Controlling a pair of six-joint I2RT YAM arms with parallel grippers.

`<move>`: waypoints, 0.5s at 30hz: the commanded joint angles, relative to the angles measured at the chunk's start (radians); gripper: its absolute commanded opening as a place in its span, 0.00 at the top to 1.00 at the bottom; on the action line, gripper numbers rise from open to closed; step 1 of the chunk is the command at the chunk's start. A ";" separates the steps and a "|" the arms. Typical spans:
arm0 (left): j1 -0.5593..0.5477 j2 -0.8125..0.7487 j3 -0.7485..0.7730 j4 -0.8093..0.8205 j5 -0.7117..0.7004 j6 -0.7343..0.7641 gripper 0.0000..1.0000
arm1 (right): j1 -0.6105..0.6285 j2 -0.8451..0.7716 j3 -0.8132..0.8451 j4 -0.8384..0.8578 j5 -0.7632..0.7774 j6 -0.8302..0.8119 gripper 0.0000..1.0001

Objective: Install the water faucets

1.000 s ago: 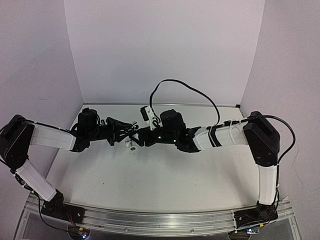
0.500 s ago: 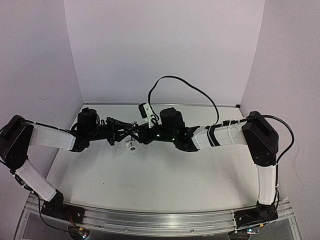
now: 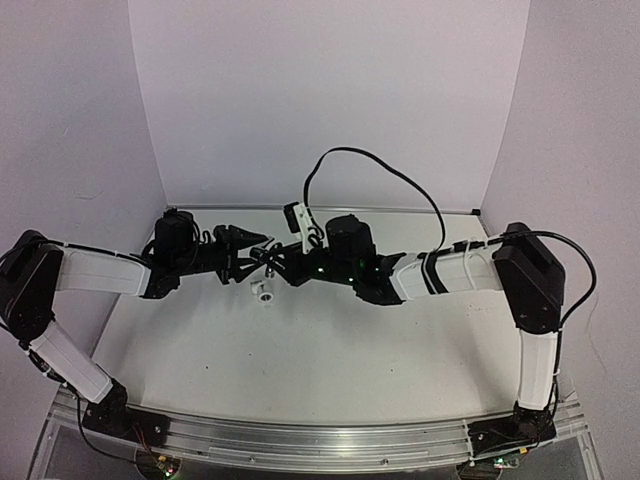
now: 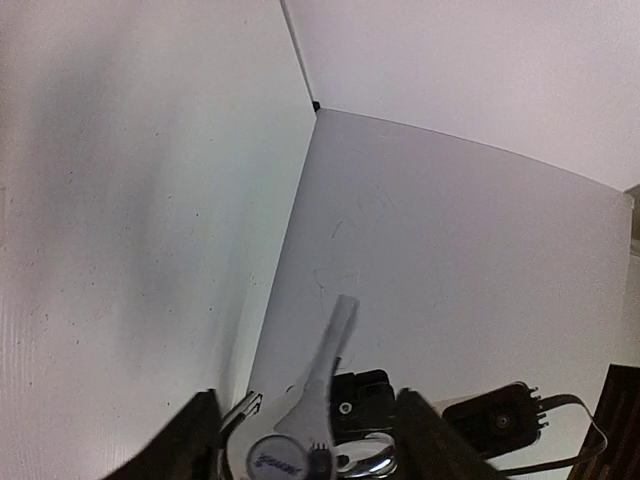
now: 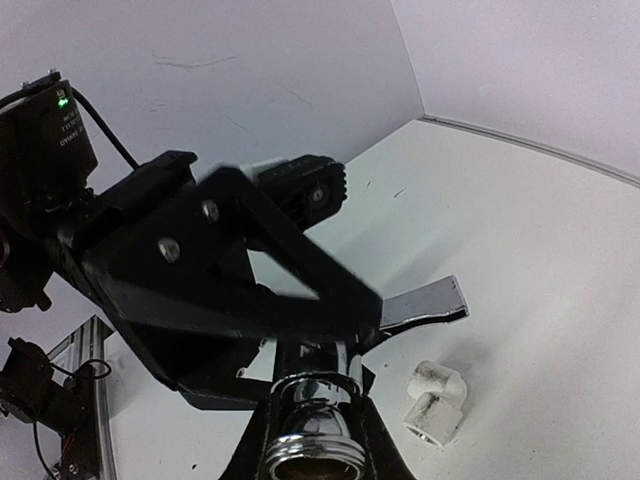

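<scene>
The silver water faucet (image 3: pixel 268 258) hangs above the table between the two arms. My right gripper (image 3: pixel 284 266) is shut on its chrome body, whose threaded end (image 5: pixel 310 445) shows between the fingers (image 5: pixel 256 450), with the flat lever (image 5: pixel 425 303) sticking out to the right. My left gripper (image 3: pixel 248 250) stands open around the same faucet. In the left wrist view its fingers (image 4: pixel 195 440) flank the lever (image 4: pixel 335 340) and the blue-capped top with a gap on each side.
A small white elbow fitting (image 3: pixel 262 291) (image 5: pixel 435 400) lies on the white table just in front of the grippers. White walls (image 3: pixel 320 100) enclose the back and both sides. A metal rail (image 3: pixel 300 440) runs along the near edge.
My right gripper has closed on the faucet. My left gripper, shut on it before, has opened and let go. Both arms have shifted slightly toward the back.
</scene>
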 commanded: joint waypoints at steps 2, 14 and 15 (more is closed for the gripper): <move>-0.003 -0.060 0.061 -0.001 -0.017 0.294 0.07 | -0.061 -0.123 -0.019 -0.065 -0.248 0.041 1.00; -0.053 0.016 0.164 -0.080 0.345 0.632 0.01 | -0.245 -0.381 -0.138 -0.462 -0.672 -0.275 1.00; -0.075 0.026 0.179 -0.080 0.353 0.631 0.00 | -0.253 -0.402 -0.152 -0.467 -0.657 -0.307 1.00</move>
